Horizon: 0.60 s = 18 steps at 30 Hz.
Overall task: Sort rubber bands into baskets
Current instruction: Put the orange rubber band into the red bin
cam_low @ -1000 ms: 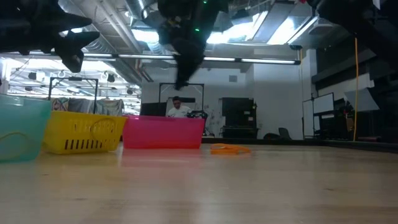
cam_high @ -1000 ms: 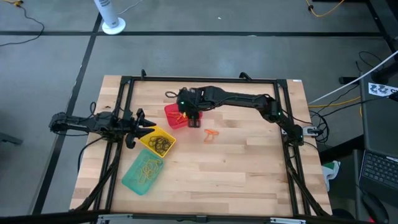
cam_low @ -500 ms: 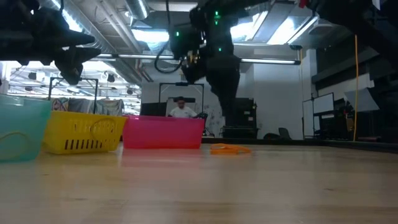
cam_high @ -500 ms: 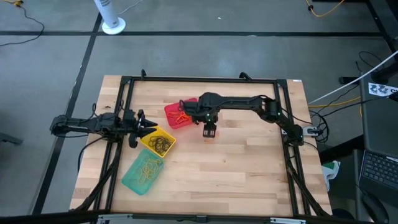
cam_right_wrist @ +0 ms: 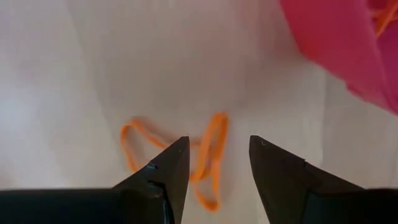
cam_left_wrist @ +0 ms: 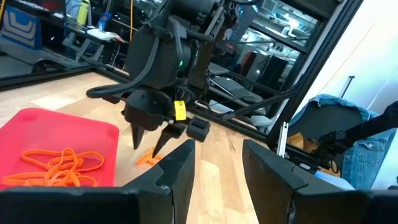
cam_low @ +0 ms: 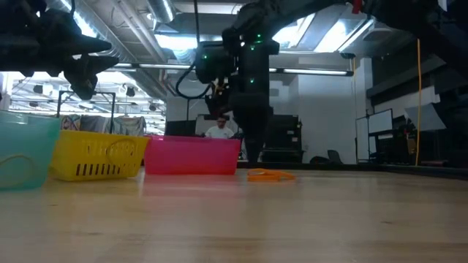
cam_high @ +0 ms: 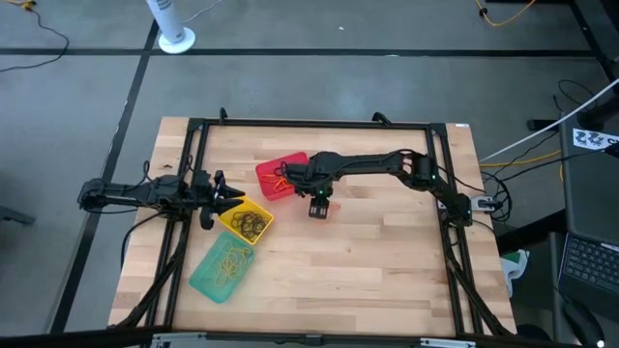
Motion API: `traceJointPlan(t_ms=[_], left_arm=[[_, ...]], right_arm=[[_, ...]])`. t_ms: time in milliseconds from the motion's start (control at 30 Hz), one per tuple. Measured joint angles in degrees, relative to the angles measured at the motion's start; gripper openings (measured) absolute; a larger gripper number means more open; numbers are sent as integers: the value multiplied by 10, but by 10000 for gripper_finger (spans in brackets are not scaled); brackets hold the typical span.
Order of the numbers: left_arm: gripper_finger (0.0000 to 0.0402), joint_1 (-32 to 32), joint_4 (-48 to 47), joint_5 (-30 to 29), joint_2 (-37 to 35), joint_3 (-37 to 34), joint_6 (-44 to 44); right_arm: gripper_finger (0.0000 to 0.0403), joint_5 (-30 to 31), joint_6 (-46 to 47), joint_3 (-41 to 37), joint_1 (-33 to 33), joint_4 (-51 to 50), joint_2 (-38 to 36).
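Two orange rubber bands (cam_right_wrist: 208,155) lie loose on the table just right of the red basket (cam_high: 280,179); they also show in the low view (cam_low: 270,174). My right gripper (cam_right_wrist: 214,162) is open, pointing down just above them, one finger on either side of one loop. It also shows in the high view (cam_high: 319,208). The red basket holds orange bands (cam_left_wrist: 59,168), the yellow basket (cam_high: 247,220) dark bands, the teal basket (cam_high: 222,266) yellowish bands. My left gripper (cam_left_wrist: 217,162) is open and empty, held level above the table at the yellow basket's left (cam_high: 224,201).
The three baskets stand in a slanting row on the table's left half. A black metal frame (cam_high: 319,124) runs round the table's edges. A person (cam_low: 218,130) shows in the room beyond the table.
My right gripper has gone from above the red basket toward the table's right and near edge and come down over the loose orange bands. The bands on the table have not moved.
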Motion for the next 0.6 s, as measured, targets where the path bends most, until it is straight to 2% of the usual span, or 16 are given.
traceJointPlan(t_ms=[133,600], left_arm=[[131,0,0,0,0,0,-1],[131,0,0,0,0,0,-1]], right_arm=[[166,17,13,-19,0,17,0],[166,12,30,-72,0,72,-1]])
